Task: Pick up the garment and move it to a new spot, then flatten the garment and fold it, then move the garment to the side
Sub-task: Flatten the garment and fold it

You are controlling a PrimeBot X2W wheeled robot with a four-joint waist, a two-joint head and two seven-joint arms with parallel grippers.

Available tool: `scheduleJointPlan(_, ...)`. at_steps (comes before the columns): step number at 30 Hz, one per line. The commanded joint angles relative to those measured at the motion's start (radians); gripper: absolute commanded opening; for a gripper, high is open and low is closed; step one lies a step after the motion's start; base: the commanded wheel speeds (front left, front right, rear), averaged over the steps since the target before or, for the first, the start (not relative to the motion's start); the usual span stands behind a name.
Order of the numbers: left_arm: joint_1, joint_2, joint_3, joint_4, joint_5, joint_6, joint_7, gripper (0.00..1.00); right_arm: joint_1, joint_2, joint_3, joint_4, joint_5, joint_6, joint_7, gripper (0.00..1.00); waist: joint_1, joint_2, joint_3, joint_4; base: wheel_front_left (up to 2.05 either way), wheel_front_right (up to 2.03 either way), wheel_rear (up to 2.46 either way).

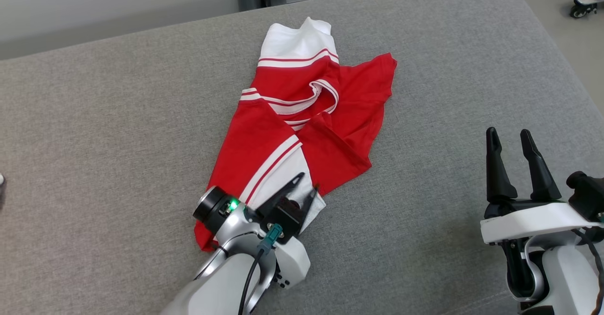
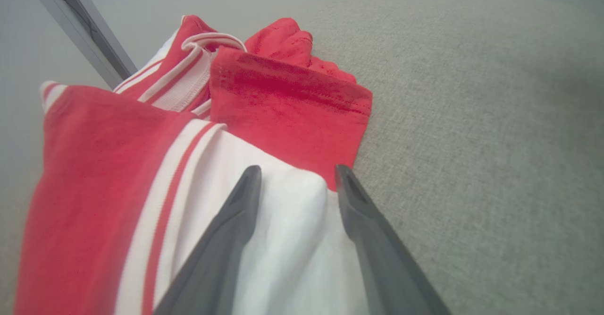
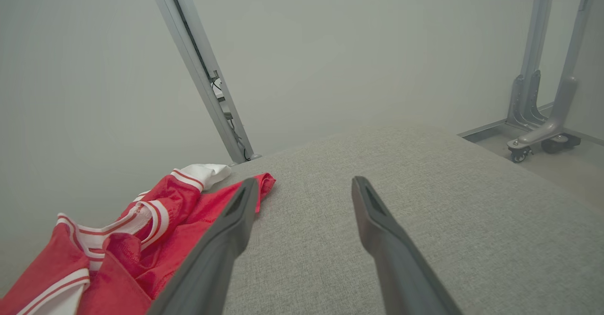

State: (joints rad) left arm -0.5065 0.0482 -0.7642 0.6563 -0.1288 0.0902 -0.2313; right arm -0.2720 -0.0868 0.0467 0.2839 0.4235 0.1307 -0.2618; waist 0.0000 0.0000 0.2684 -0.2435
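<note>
Supporting surface: grey cushion (image 1: 118, 140), broad, bare on the right.
Garment: red-and-white garment (image 1: 264, 149) lies crumpled mid-cushion, nearer the left arm.
Axis: long axis runs near-to-far, leaning right. The white end points away from the robot and a red corner toward it, with a red flap spreading right.
Left side: left gripper (image 1: 309, 183) sits low on the near white panel, fingers parted astride the cloth, not clenched.
Right side: right gripper (image 1: 508, 133) is released over bare cushion, well apart from the garment.
Left wrist view: white cloth lies between the fingers (image 2: 226, 239), with a hemmed red fold just beside one tip.
Right wrist view: slanted metal post (image 3: 203, 79) and wheeled stand (image 3: 538, 140) beyond the cushion.
</note>
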Motion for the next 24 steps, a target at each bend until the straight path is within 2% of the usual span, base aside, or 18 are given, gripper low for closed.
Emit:
scheduleJointPlan(1, -0.028, 0.004, -0.001, -0.008, -0.018, 0.011, -0.013, 0.00, -0.003, 0.002, -0.001, 0.006, 0.002, 0.000, -0.005, 1.00, 0.0000, 0.0000, -0.003, 0.007, 0.00, 0.00, 0.00)
scheduleJointPlan(6, -0.023, 0.004, 0.002, -0.070, -0.063, 0.040, -0.032, 0.00, 0.002, -0.003, -0.002, 0.013, -0.001, 0.000, -0.005, 1.00, 0.0000, 0.0000, -0.021, 0.040, 0.00, 0.00, 0.00)
scheduleJointPlan(9, -0.018, 0.003, 0.039, -0.175, -0.083, 0.073, -0.034, 0.00, 0.006, -0.009, -0.004, 0.018, -0.002, 0.000, -0.005, 1.00, 0.0000, 0.0000, -0.039, 0.070, 0.00, 0.00, 0.00)
scheduleJointPlan(13, 0.021, 0.008, 0.145, -0.349, -0.088, 0.117, -0.034, 0.00, 0.014, -0.018, -0.008, 0.024, -0.004, 0.000, -0.005, 1.00, 0.0000, 0.0000, -0.071, 0.118, 0.00, 0.00, 0.00)
scheduleJointPlan(17, 0.083, 0.018, 0.287, -0.506, -0.085, 0.141, -0.033, 0.00, 0.023, -0.028, -0.018, 0.030, -0.003, 0.000, -0.003, 1.00, 0.0000, 0.0000, -0.106, 0.171, 0.00, 0.00, 0.00)
scheduleJointPlan(18, 0.083, 0.018, 0.287, -0.506, -0.085, 0.141, -0.033, 0.00, 0.023, -0.028, -0.018, 0.030, -0.003, 0.000, -0.003, 1.00, 0.0000, 0.0000, -0.106, 0.171, 0.00, 0.00, 0.00)
scheduleJointPlan(21, 0.147, 0.022, 0.386, -0.547, -0.097, 0.144, -0.033, 0.00, 0.033, -0.033, -0.019, 0.034, -0.002, 0.000, -0.003, 1.00, 0.0000, 0.0000, -0.128, 0.209, 0.00, 0.00, 0.00)
scheduleJointPlan(24, 0.206, 0.025, 0.451, -0.481, -0.111, 0.134, -0.032, 0.00, 0.038, -0.035, -0.016, 0.040, -0.003, 0.000, -0.003, 1.00, 0.0000, 0.0000, -0.145, 0.239, 0.00, 0.00, 0.00)
